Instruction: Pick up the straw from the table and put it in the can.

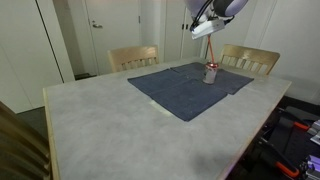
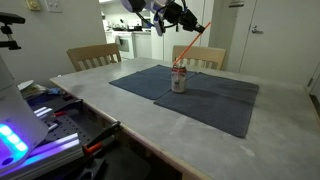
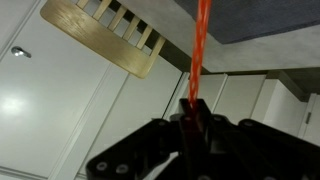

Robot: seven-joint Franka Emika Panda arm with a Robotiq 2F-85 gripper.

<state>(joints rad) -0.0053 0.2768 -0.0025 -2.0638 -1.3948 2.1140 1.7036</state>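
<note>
My gripper [image 3: 193,115] is shut on the thin red straw [image 3: 201,40], which sticks out from between the closed fingers. In both exterior views the gripper [image 1: 207,29] [image 2: 188,19] hangs high above the table, and the straw [image 1: 213,50] [image 2: 192,48] slants down from it toward the can [image 1: 211,73] [image 2: 179,82]. The small silvery can with red markings stands upright on the dark blue cloth [image 1: 185,90] [image 2: 205,95]. The straw's lower end is at the can's top; whether it is inside the opening I cannot tell.
The pale marbled table [image 1: 100,125] [image 2: 140,115] carries the cloth. Wooden chairs [image 1: 133,57] [image 1: 250,58] [image 2: 93,56] stand at its far side; a chair back [image 3: 105,35] shows in the wrist view. Tools and gear [image 2: 50,110] lie beside the table.
</note>
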